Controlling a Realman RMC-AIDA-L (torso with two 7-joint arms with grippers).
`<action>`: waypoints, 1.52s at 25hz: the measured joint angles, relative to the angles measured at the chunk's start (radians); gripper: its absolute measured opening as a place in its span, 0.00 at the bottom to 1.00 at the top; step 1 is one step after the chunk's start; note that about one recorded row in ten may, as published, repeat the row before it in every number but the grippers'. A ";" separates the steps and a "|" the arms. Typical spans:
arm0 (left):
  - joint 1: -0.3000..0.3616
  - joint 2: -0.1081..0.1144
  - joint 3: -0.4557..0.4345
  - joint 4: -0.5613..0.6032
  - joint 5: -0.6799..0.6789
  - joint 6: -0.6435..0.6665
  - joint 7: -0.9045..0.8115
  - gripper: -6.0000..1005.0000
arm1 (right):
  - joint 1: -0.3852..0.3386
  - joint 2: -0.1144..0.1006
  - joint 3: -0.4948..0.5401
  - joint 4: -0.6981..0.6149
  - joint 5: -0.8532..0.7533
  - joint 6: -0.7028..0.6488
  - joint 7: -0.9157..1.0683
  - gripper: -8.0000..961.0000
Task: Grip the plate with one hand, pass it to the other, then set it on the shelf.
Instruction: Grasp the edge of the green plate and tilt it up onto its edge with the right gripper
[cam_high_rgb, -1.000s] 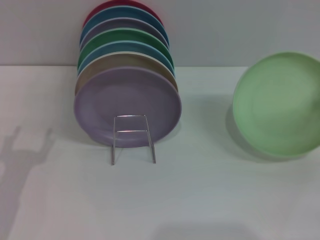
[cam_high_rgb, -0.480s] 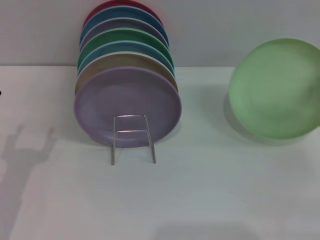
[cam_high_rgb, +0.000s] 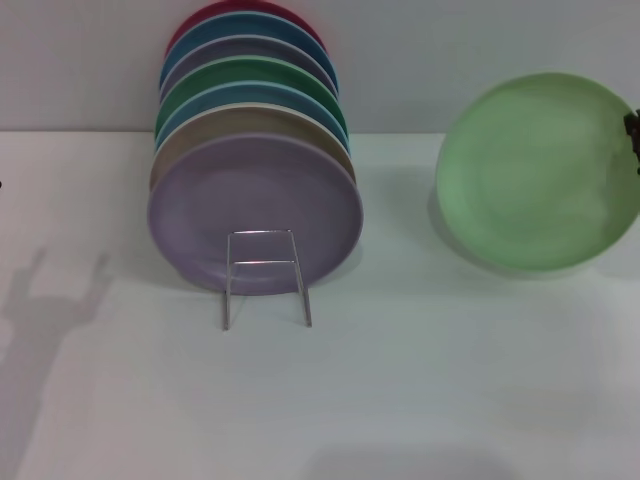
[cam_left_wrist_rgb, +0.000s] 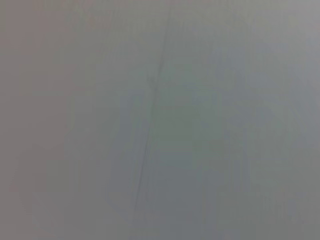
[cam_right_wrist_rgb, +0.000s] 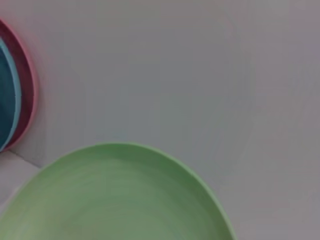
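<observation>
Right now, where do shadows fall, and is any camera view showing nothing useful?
Head view: a forked arm shadow lies on the table at its left edge, and the light green plate casts a soft shadow beneath itself. Left wrist view: only a blank grey surface. Right wrist view: the plate fills the foreground.

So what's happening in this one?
The right end effector, only just visible at the edge of the head view, holds the light green plate tilted up off the table. The wire shelf already carries a row of coloured plates. The left arm is out of view.
</observation>
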 joint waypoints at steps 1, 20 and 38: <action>0.000 0.000 0.000 0.000 0.000 0.000 0.000 0.79 | -0.007 0.000 -0.016 -0.016 -0.006 -0.014 0.001 0.03; 0.000 0.003 -0.008 0.010 -0.003 0.003 0.000 0.79 | -0.121 -0.001 -0.368 -0.177 -0.478 -0.393 0.250 0.02; -0.007 0.003 -0.009 0.010 -0.003 -0.004 0.000 0.79 | -0.167 -0.004 -0.595 0.254 -0.498 -1.319 0.388 0.03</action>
